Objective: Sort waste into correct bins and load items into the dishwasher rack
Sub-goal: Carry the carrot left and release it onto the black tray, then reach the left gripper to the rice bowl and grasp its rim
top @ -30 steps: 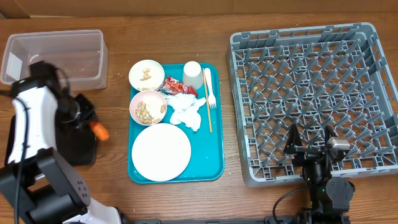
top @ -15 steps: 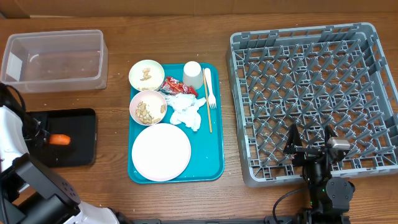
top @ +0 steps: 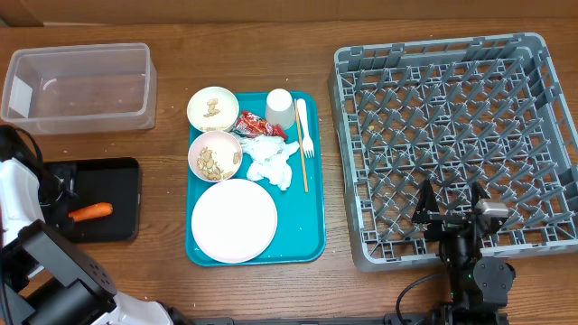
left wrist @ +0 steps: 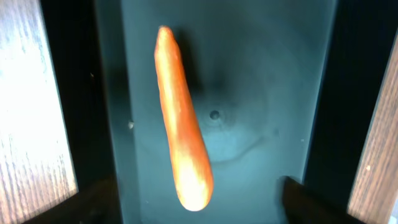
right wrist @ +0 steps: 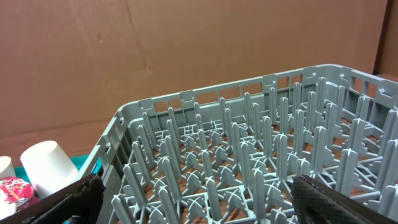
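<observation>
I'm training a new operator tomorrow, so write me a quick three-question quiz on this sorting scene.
1. True or false: the carrot lies in the black tray.
2. Where is the red wrapper? A) clear tub B) teal tray C) rack
3. How many dishes on the teal tray hold food bits?
Key: 1 true. 2 B. 3 two: the upper bowl and the lower bowl.

Wood table (top: 334, 280), tub (top: 149, 86), black tray (top: 108, 176), teal tray (top: 302, 226), rack (top: 456, 126)
</observation>
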Tool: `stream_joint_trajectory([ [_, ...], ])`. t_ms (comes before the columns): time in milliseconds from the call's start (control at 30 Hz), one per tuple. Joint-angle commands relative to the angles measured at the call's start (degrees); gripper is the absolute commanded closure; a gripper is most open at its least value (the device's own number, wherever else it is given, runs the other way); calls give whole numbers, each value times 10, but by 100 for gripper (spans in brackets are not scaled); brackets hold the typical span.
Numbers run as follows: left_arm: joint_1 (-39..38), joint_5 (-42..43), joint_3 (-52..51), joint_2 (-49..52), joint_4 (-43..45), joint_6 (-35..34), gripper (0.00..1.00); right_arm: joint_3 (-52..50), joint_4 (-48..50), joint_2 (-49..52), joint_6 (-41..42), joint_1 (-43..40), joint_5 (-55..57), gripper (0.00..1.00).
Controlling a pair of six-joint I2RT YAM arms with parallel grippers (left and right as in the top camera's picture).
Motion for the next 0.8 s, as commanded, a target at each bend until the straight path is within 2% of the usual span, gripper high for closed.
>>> stream_joint_trajectory([
  [0,1,33,-2,1,0,33,7,-6,5,-5,-3,4,3,0],
  [200,-2,143,1,-18,-2,110,9,-6,5,-5,-3,4,3,0],
  [367,-45,163,1,-103,1,166,11,-6,5,-5,-3,4,3,0],
  [433,-108,163,1,-175,0,232,9,-6,5,-5,-3,4,3,0],
  [500,-150,163,1,-201,-1,263,7,-6,5,-5,-3,4,3,0],
  [533,-203,163,1,-219,-4,283,6,-6,5,-5,-3,4,3,0],
  [633,-294,156,1,-219,-5,296,4,-6,5,-5,-3,4,3,0],
  [767,-458,56,1,-165,6,293,4,-6,5,-5,-3,4,3,0],
])
